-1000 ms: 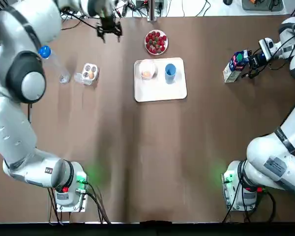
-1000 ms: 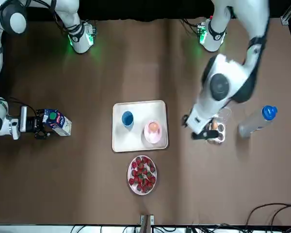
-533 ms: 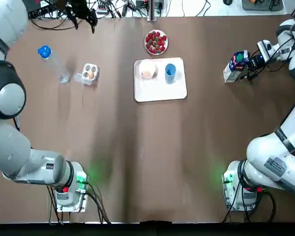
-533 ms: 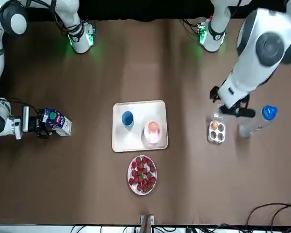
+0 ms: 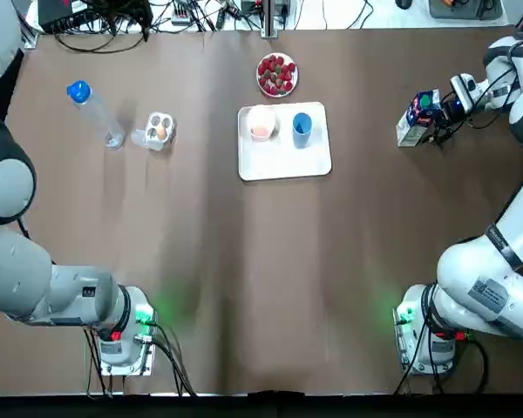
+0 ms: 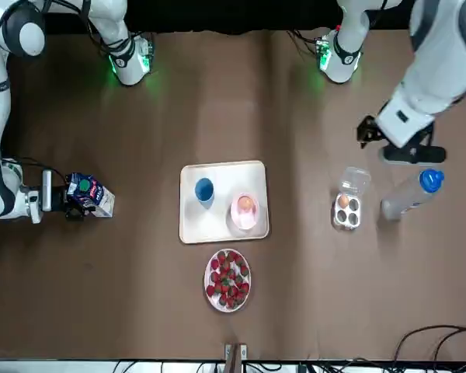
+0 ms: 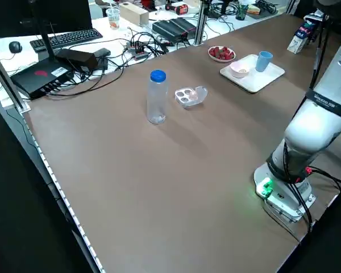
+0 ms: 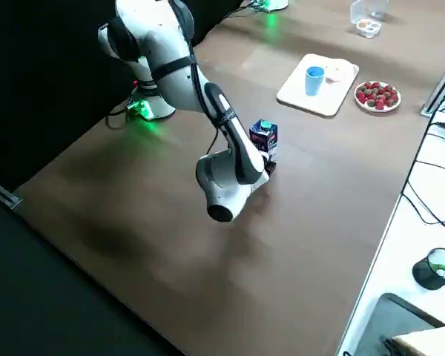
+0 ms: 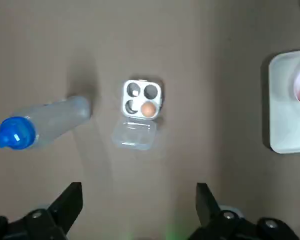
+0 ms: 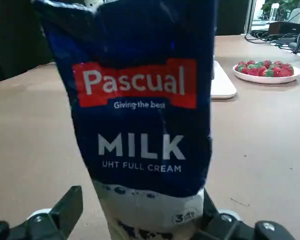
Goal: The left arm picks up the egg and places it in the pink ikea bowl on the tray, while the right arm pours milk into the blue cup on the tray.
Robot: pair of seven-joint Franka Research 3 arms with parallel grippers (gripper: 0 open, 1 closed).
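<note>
My right tool (image 10: 140, 195) sat low on the bench (image 5: 244, 279) at my right, its fingers spread wide on either side of the milk carton (image 10: 140, 110). One finger lay against the carton's base and a sliver of gap showed at the other, so I had not yet gripped it. The carton stood upright, well apart from the tray.

I judged this to be the start of the pouring step. The next move called for closing squarely on the carton, lifting it level, and carrying it across to the cup before tipping.

My left tool (image 9: 137, 192) hung high above the bench at my left, released and empty. Below it lay the clear egg box (image 9: 142, 97), lid open, with one brown egg (image 9: 148, 109) in one of its four cups. A water bottle (image 9: 40, 122) stood just beside the box.

Farther out, on the white tray (image 5: 288, 161), the pink bowl (image 6: 244, 222) already held the egg (image 6: 245, 203), so my left arm's part looked done. The blue cup (image 6: 204, 189) stood next to the bowl, and I could not tell what was in it.

Beyond the tray, a plate (image 10: 264, 79) carried strawberries (image 10: 266, 69).
</note>
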